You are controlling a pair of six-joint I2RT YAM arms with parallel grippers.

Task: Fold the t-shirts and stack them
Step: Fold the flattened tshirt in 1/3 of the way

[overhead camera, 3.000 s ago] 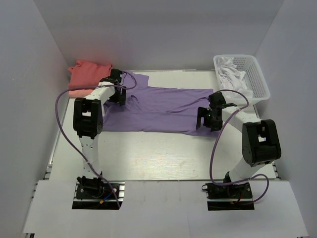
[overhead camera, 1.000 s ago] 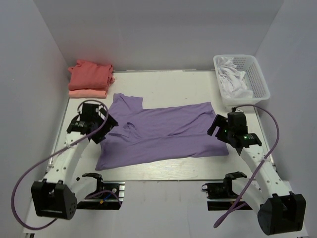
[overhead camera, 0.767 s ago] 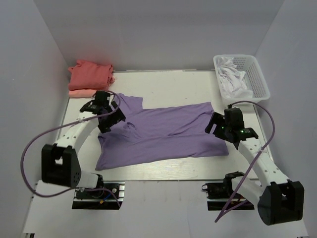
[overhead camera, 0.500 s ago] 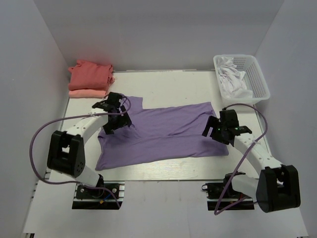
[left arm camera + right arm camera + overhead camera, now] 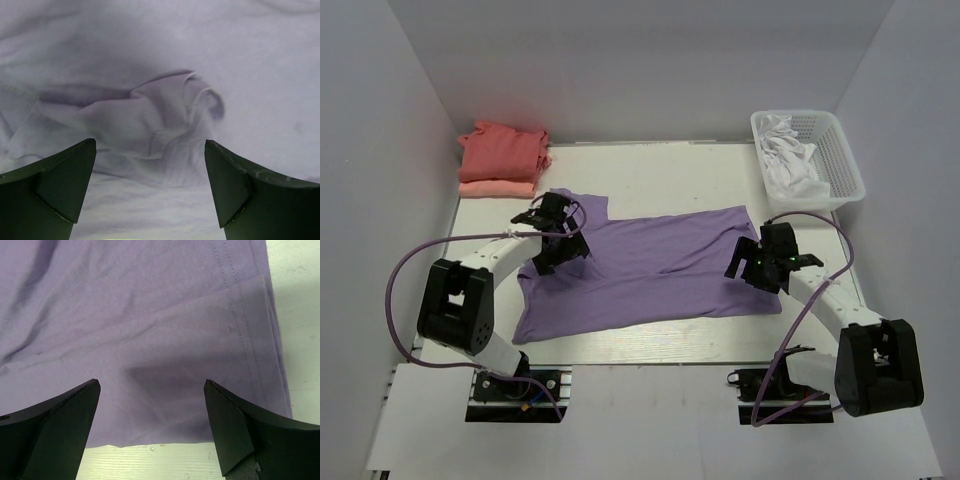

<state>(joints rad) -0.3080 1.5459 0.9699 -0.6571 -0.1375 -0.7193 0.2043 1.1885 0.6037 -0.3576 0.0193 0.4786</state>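
Observation:
The lavender-purple t-shirt [image 5: 650,265] lies spread across the middle of the table. My left gripper [image 5: 563,252] is open just above its left part, over a bunched fold of cloth [image 5: 170,115]. My right gripper [image 5: 750,268] is open just above the shirt's right end, near its hem and edge [image 5: 250,340]. Neither holds anything. The coral-red shirt [image 5: 502,148] lies folded on top of the paler salmon-pink one [image 5: 495,188] at the back left corner.
A white mesh basket [image 5: 840,150] holding white cloth [image 5: 790,160] stands at the back right. White walls close in the left, back and right sides. Bare table [image 5: 150,462] shows past the shirt's edge.
The shirt has been dragged toward the front and laid down. Both arms have since come back in over it, the left one to the left part, the right one to the right end.

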